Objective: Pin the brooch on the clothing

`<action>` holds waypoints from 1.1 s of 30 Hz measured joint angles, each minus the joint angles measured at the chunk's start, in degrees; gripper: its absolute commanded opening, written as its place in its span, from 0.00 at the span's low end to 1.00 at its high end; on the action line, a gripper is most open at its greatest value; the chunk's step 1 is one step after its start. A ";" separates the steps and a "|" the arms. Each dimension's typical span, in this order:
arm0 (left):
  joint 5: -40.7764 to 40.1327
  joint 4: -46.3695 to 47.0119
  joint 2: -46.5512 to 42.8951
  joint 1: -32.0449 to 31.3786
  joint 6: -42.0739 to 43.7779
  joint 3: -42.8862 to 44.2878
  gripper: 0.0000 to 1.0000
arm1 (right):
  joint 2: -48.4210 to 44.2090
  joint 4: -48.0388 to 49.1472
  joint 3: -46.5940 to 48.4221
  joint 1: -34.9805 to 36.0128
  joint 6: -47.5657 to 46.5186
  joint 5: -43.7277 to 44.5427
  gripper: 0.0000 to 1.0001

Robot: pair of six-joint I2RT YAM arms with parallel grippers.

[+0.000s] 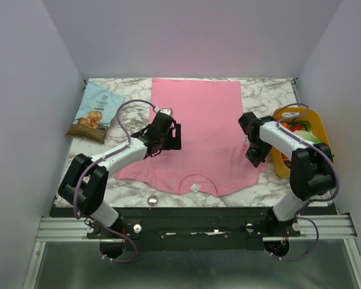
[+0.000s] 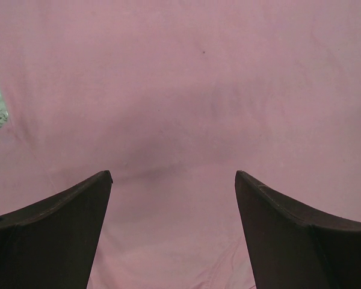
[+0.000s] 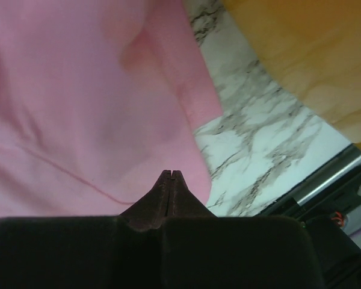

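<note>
The brooch [image 1: 151, 200] lies on the bare surface [image 1: 132, 189], at 7 o'clock from the left tool [image 1: 173, 137] and just off the T-shirt [image 1: 198, 114]. That tool hangs over the shirt with its fingers wide apart and empty. The right tool [image 1: 253, 159], over the 4 o'clock sleeve, has its fingers together with nothing visibly between them. The brooch is likely light, hard and slippery, so pinch it across its rim. The soft fabric will bunch.

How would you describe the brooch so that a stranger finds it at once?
Start at the pink T-shirt on the marble table. Just left of its neckline, off the fabric, the brooch lies on bare marble near the front edge. Round and silvery, it differs from the white label inside the neckline.
</note>
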 measured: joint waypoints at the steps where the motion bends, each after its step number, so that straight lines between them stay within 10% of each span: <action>1: 0.20 0.26 0.00 0.00 -0.02 -0.04 0.92 | 1.73 -1.38 0.72 0.02 0.81 1.07 0.01; 33: 4.90 2.58 1.49 0.33 0.42 -0.39 0.90 | 13.70 -7.67 4.28 3.58 3.91 10.78 0.01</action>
